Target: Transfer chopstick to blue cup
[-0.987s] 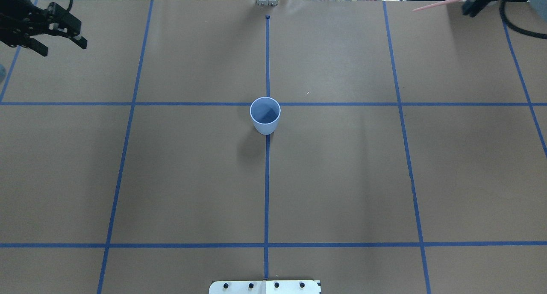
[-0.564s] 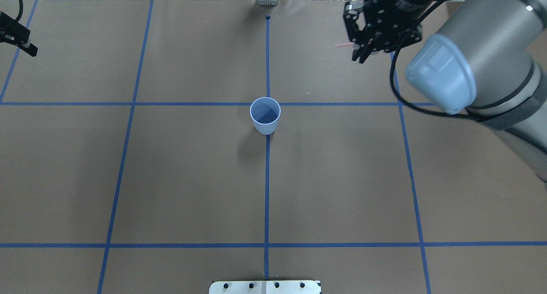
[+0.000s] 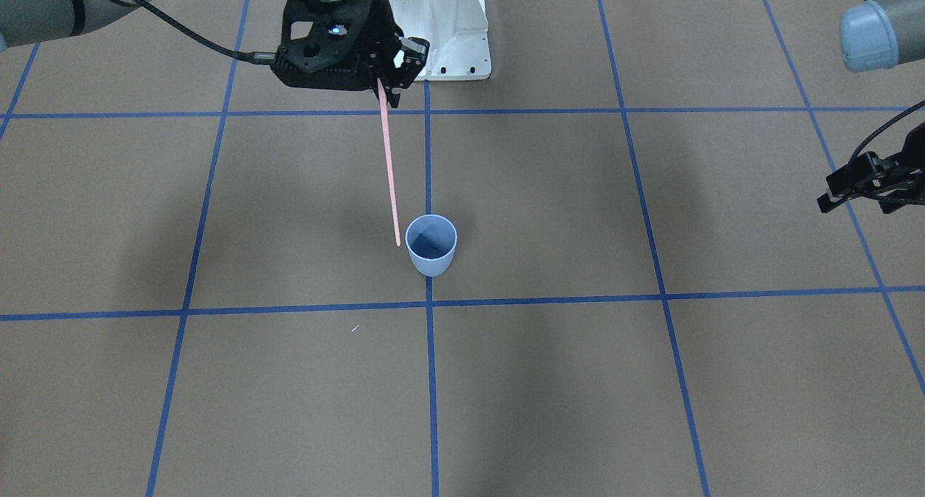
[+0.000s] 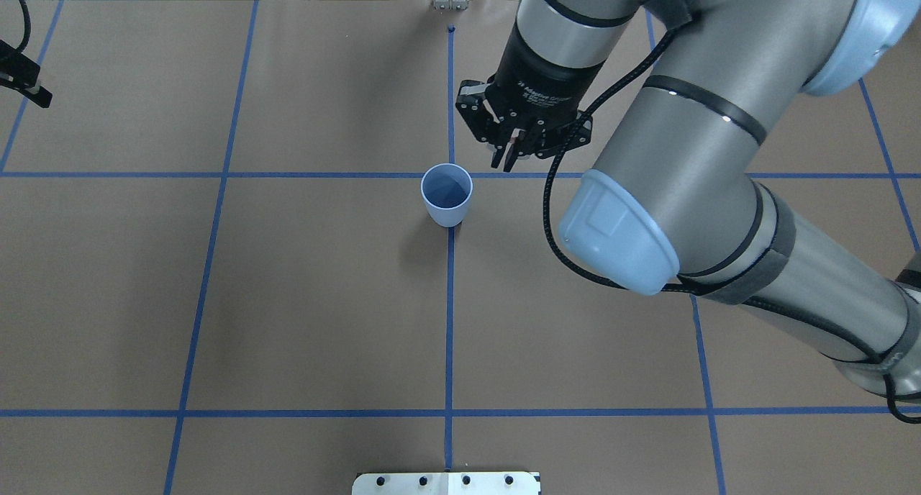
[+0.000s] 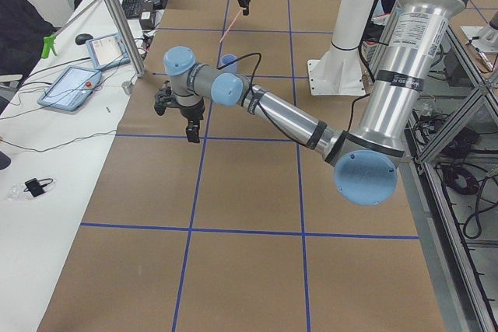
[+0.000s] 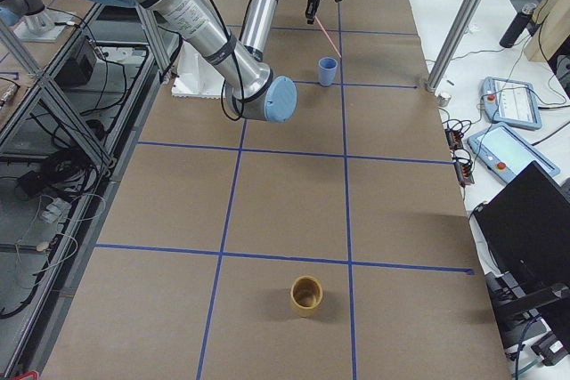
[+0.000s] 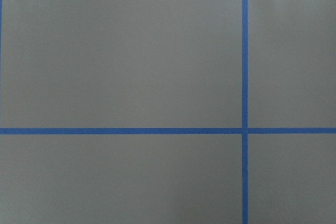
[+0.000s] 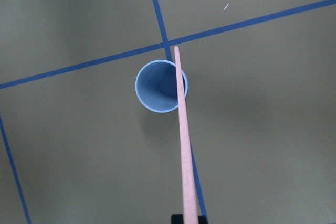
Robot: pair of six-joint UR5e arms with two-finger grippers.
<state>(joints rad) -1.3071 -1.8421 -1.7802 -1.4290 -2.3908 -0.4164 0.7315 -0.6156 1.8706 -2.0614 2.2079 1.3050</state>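
Note:
The blue cup [image 3: 431, 248] stands upright at the table's middle, on a crossing of tape lines, also shown as cup [image 4: 447, 193]. My right gripper [image 3: 391, 85] is shut on the top end of the pale-pink chopstick [image 3: 389, 172], which hangs nearly straight down. Its lower tip sits just beside the cup's rim in the front-facing view. In the right wrist view the chopstick [image 8: 182, 129] crosses over the cup [image 8: 152, 87] along one edge. My left gripper [image 3: 860, 190] hovers far off at the table's side, open and holding nothing.
Blue tape lines [image 4: 449, 322] split the brown table into squares. The robot's white base plate [image 3: 452, 42] lies behind the right gripper. A tan cup [image 6: 305, 295] stands far down the table. Tablets [image 5: 74, 83] lie on a side bench.
My right arm swung in from the far right corner to beside the cup, turning the chopstick from sideways to hanging down. The left gripper drew back toward the left edge.

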